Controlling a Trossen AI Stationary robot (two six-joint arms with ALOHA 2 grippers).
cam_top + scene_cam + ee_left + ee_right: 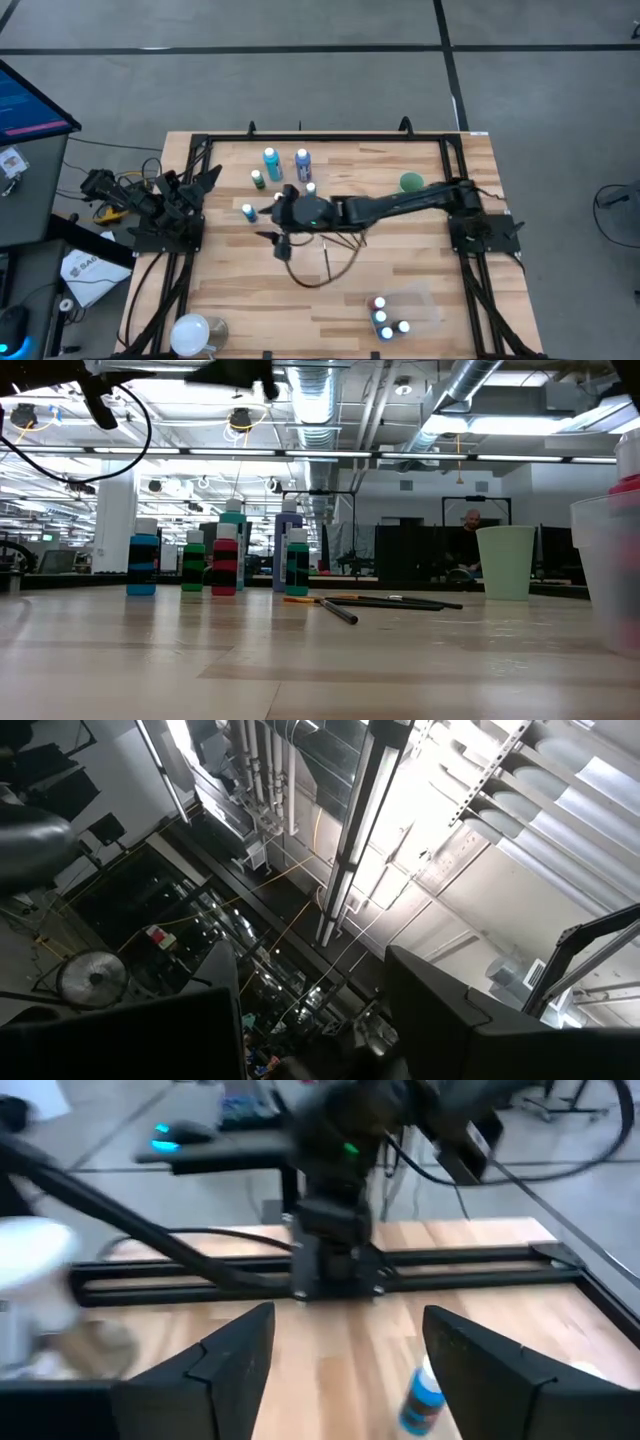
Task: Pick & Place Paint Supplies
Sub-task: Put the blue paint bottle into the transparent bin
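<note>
Bottles (pixel 381 318), about four, already sit in the clear tub (pixel 428 300); some five more (pixel 271 159) and the brushes (pixel 327 257) lie well apart from it. Right gripper (pixel 348 1360) hovers near those, fingers spread, empty. Left gripper (pixel 310 1020) waits, parted.

The right tool (pixel 345 1360) hangs above the wooden table (pixel 340 1370), its two dark fingers (pixel 215 1360) spread wide apart with nothing between them. Ahead stands the base of the other arm (pixel 335 1230), dark and blurred, mounted on a black rail (pixel 470 1265) that crosses the table. A blue-labelled paint bottle (pixel 422 1398) with a white cap stands on the boards beside one finger — just inside it. A blurred white object (pixel 30 1265) shows at the far edge.
</note>
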